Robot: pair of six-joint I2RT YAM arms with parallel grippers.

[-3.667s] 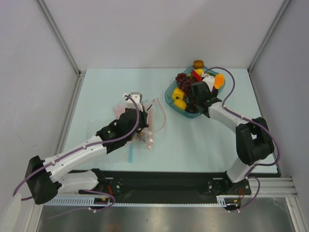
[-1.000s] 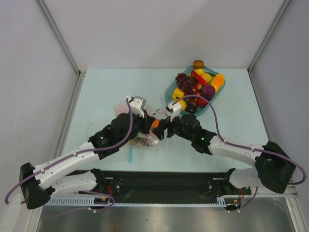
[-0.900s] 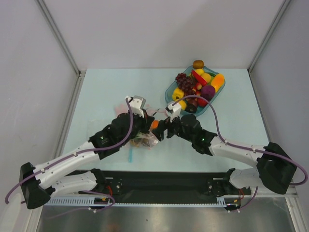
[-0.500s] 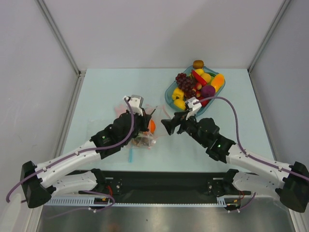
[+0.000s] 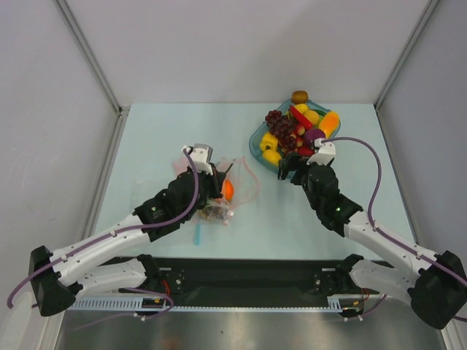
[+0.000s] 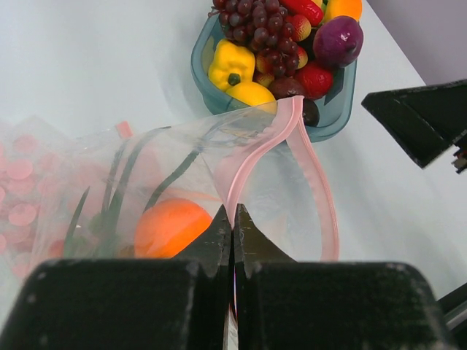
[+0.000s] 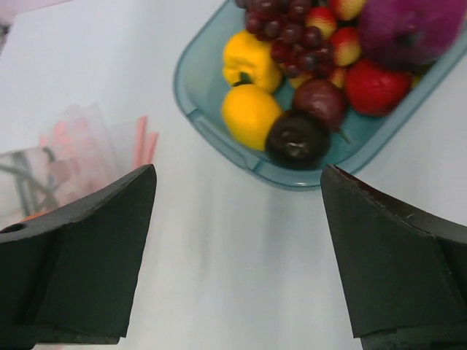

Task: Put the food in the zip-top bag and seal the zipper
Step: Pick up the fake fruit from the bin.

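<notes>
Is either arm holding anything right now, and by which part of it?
The left gripper pinches the zip-top bag by its pink zipper at the mouth. The right gripper is open, holding nothing.

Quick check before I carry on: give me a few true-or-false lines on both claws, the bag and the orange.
1. The left claw is shut on the zipper. True.
2. The right claw is shut. False: it stands open and empty.
3. The orange lies inside the zip-top bag. True.
4. The zipper is sealed along its whole width. False: the bag's mouth gapes open.
</notes>
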